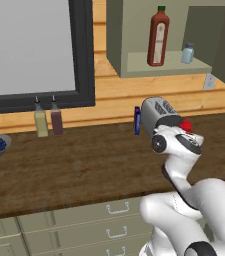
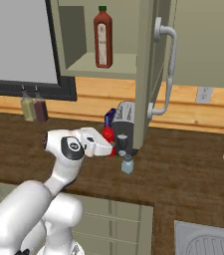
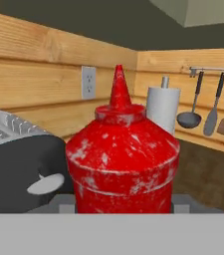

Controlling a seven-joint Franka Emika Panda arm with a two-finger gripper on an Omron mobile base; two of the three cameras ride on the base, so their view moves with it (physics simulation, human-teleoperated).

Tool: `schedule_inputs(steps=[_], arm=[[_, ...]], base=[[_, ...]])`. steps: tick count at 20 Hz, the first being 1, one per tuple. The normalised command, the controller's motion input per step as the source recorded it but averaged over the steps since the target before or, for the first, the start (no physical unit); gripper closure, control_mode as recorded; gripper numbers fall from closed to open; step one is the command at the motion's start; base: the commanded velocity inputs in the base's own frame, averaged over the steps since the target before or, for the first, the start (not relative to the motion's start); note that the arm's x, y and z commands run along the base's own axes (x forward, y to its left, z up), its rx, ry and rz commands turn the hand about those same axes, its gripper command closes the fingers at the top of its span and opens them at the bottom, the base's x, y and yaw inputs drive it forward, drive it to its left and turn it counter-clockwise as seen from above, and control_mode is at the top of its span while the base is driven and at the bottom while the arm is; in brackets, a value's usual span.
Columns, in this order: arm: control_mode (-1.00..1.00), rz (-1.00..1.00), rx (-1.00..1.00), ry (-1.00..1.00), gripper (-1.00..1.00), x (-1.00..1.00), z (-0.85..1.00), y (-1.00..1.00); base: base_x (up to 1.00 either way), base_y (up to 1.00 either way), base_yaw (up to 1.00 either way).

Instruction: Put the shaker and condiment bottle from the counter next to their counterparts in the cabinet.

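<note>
Your claw (image 2: 112,145) is clamped on the small bright red squeeze bottle with the pointed red cap (image 3: 121,154), which sits upright right in front of the hand camera, its long axis standing vertical over the long dark brown wood-grain counter (image 1: 74,170). From the right base view the bottle is low, just beside the silver and black toaster (image 2: 124,124), so you look to have it gripped but hardly raised yet.

The relation to watch is height: the olive-beige wall cabinet (image 1: 116,40) hangs above and behind your hand, and its flat shelf carries the tall dark red sauce bottle with a green cap (image 1: 158,37) and a small pale blue grey-capped shaker (image 1: 187,53). You will likely need to lift straight up before moving inward.

Outward from the bottle, the stubby pale blue-grey shaker with a darker cap (image 2: 127,163) stands on the counter just in front of the toaster, close under your wrist. The open cabinet door with its curved metal handle (image 2: 166,69) hangs to the right of the shelf in the right base view, near your lifting path. A blue upright packet (image 1: 137,120) stands to the left of the toaster.
</note>
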Motion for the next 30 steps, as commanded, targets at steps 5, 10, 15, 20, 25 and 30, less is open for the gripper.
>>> schedule_inputs(steps=[5, 10, 15, 20, 25, 30], arm=[[-1.00, 0.25, -0.03, -0.01, 1.00, -0.01, 1.00, 0.09], [-1.00, 0.17, 0.00, -0.01, 1.00, -0.01, 1.00, 0.27], [-1.00, 0.13, 0.01, 0.01, 1.00, -0.09, 1.00, 0.33], [-1.00, 0.13, 0.10, 0.10, 1.00, -0.17, 0.99, 0.18], [-1.00, 0.16, 0.06, 0.04, 1.00, -0.21, 0.57, 0.20], [-1.00, 0.27, 0.00, -0.12, 1.00, -0.09, 0.18, 0.19]], base=[[0.00, 0.00, 0.00], [0.00, 0.00, 0.00], [0.00, 0.00, 0.00], [0.00, 0.00, 0.00], [0.00, 0.00, 0.00], [0.00, 0.00, 0.00]])
